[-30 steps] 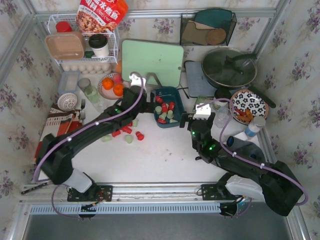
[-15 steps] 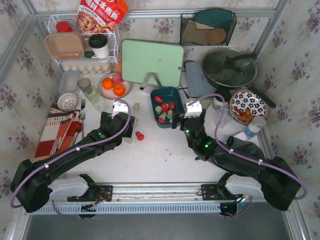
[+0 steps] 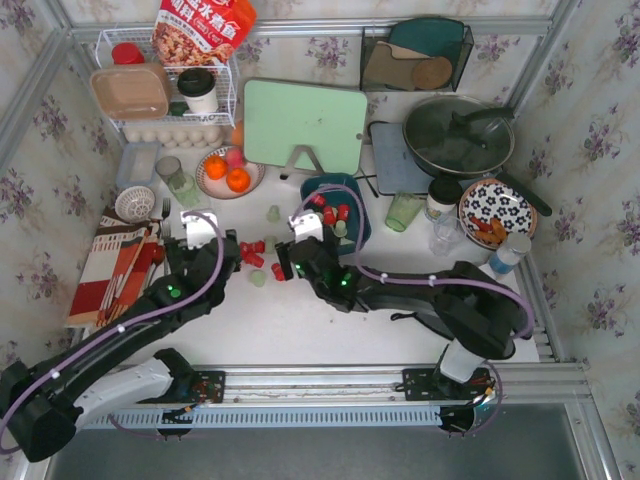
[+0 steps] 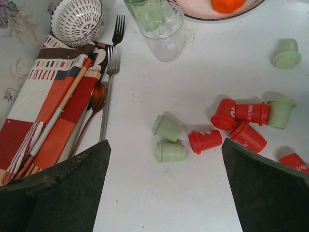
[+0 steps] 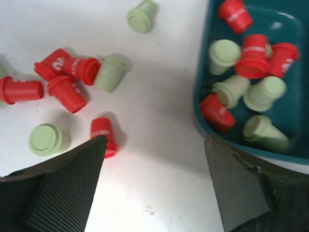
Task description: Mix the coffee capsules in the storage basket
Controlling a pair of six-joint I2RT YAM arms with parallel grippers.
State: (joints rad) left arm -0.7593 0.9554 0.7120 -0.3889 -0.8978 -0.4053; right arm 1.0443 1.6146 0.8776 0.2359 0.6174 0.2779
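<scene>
The teal storage basket (image 3: 345, 181) stands mid-table and holds several red and pale green coffee capsules (image 5: 251, 63). Its near-left corner (image 5: 200, 106) shows in the right wrist view. More capsules lie loose on the white table to its left: a red cluster (image 3: 250, 250), a green one (image 3: 258, 278), and an upright green one (image 3: 272, 212). My right gripper (image 3: 300, 255) (image 5: 154, 183) hangs open over bare table between the loose capsules and the basket. My left gripper (image 3: 205, 255) (image 4: 164, 193) is open above the table, just short of two green capsules (image 4: 169, 151).
A striped cloth (image 4: 43, 111) with fork and spoons lies at the left. A glass (image 4: 161, 29) and a plate of oranges (image 3: 228, 172) stand behind the loose capsules. A green cup (image 3: 403, 210), a patterned bowl (image 3: 497, 210), a pan (image 3: 458, 135) and a green cutting board (image 3: 305, 125) lie beyond.
My left arm has drawn back leftwards from the basket to the capsules near the cloth. My right arm has swung left across the front of the basket.
</scene>
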